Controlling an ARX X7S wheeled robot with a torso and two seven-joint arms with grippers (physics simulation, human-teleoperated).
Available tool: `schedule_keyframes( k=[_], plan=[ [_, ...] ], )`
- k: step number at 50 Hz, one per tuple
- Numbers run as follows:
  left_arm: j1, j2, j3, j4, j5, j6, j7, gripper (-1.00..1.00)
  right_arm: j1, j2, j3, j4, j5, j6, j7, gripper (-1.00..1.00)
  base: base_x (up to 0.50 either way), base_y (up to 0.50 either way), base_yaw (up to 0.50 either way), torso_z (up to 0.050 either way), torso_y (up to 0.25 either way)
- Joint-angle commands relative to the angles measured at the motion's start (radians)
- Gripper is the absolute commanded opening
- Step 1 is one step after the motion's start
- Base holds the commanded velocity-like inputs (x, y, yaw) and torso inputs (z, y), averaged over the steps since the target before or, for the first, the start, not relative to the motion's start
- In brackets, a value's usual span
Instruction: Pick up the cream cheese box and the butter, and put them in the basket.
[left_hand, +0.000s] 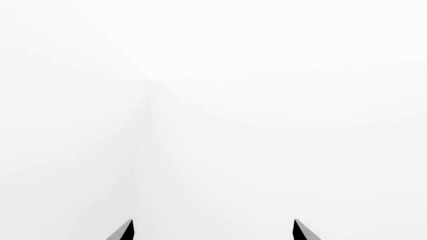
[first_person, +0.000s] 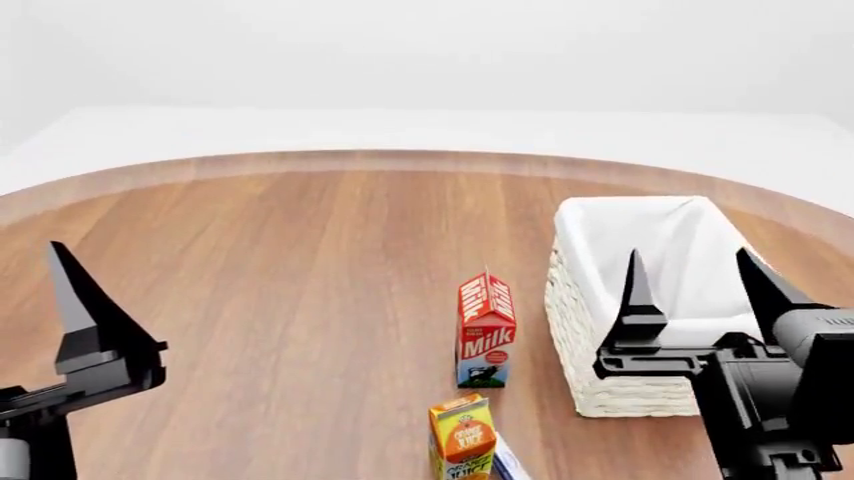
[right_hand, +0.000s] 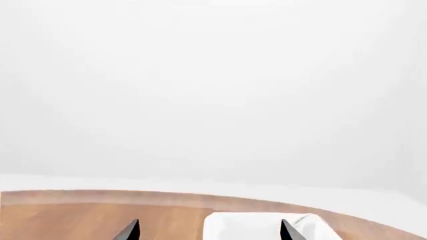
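The right gripper (first_person: 703, 285) is spread wide and empty, its fingertips raised in front of the basket (first_person: 607, 395), which lies just beyond them. The left gripper (left_hand: 212, 230), also parted and empty, faces blank white. Neither the cream cheese box nor the butter shows clearly; only the head view shows the milk carton (first_person: 486, 330) and juice carton (first_person: 462, 437) beside the basket.

Bare wood surface (first_person: 294, 300) spreads wide left of the milk carton (first_person: 485, 330), which stands near the basket (first_person: 587, 330).
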Motion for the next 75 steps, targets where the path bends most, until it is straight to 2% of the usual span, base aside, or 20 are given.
schedule_keyframes(
  k=[1,4,12,14,15,17,25,30,36,42,55,62,75],
  plan=[
    [0.004,0.014,-0.011,0.0,0.017,-0.006,0.019,1.0,0.167,0.103,0.17,-0.047,0.357,0.456,0.115,1.0,0.0,0.0,0.0,0.0,0.0],
    [0.001,0.011,-0.011,0.002,0.014,-0.011,0.017,1.0,0.266,0.13,0.205,0.011,0.601,0.607,0.216,1.0,0.0,0.0,0.0,0.0,0.0],
    [-0.002,0.005,-0.001,0.003,0.014,-0.018,0.015,1.0,0.415,0.177,0.175,0.207,0.943,0.694,0.359,1.0,0.0,0.0,0.0,0.0,0.0],
    [-0.002,0.004,-0.001,0.004,0.013,-0.018,0.014,1.0,0.423,0.179,0.167,0.212,0.943,0.694,0.363,1.0,0.0,0.0,0.0,0.0,0.0],
    [-0.003,0.003,-0.001,0.005,0.011,-0.021,0.013,1.0,0.444,0.185,0.134,0.217,0.865,0.696,0.322,1.0,0.0,0.0,0.0,0.0,0.0],
    [-0.004,0.002,0.0,0.005,0.011,-0.021,0.013,1.0,0.46,0.189,0.121,0.241,0.848,0.695,0.303,1.0,0.0,0.0,0.0,0.0,0.0],
    [-0.006,-0.003,0.004,0.005,0.011,-0.022,0.01,1.0,0.508,0.228,0.092,0.312,0.965,0.728,0.376,1.0,0.0,0.0,0.0,0.0,0.0],
    [-0.006,-0.007,0.006,0.012,0.011,-0.029,0.006,1.0,0.493,0.244,0.094,0.326,0.996,0.725,0.379,1.0,0.0,0.0,0.0,0.0,0.0],
    [-0.007,-0.011,0.011,0.022,0.013,-0.036,0.003,1.0,0.446,0.267,0.075,0.369,1.106,0.718,0.46,1.0,0.0,0.0,0.0,0.0,0.0],
    [-0.008,-0.014,0.015,0.024,0.015,-0.039,0.0,1.0,0.443,0.267,0.036,0.407,1.108,0.721,0.473,1.0,0.0,0.0,0.0,0.0,0.0],
    [-0.005,-0.019,0.022,0.02,0.017,-0.036,-0.004,1.0,0.46,0.202,-0.055,0.398,0.96,0.718,0.36,1.0,0.0,0.0,0.0,0.0,0.0],
    [-0.004,-0.022,0.026,0.02,0.018,-0.035,-0.007,1.0,0.416,0.179,-0.107,0.397,0.897,0.711,0.319,1.0,0.0,0.0,0.0,0.0,0.0],
    [-0.005,-0.026,0.029,0.015,0.016,-0.031,-0.012,1.0,0.373,0.175,-0.196,0.407,0.777,0.688,0.241,1.0,0.0,0.0,0.0,0.0,0.0]
  ],
)
